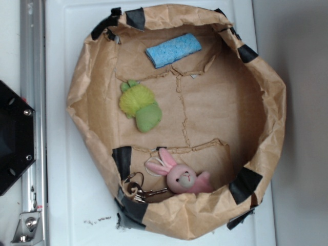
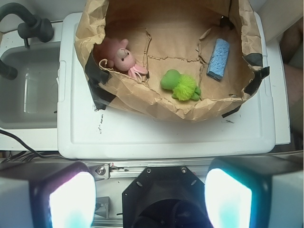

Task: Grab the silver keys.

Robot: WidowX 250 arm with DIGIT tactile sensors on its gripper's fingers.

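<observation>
Exterior view: silver keys (image 1: 138,190) wedged between bunny (image 1: 183,178) and paper wall (image 1: 169,215).

White tabletop (image 2: 161,137) under even light; grey sink (image 2: 28,90) with dark faucet (image 2: 28,21) beside it; metal rail (image 1: 32,102) along edge.

The silver keys (image 1: 139,190) lie tight in a corner of the brown paper basin (image 1: 266,102), hemmed by its crumpled wall and black tape (image 1: 123,160) on one side and the pink bunny (image 1: 183,177), just beside them, on the other. From above nothing covers them. The basin's middle floor is bare; the green toy (image 1: 141,107) and blue sponge (image 1: 173,49) sit well apart.
</observation>
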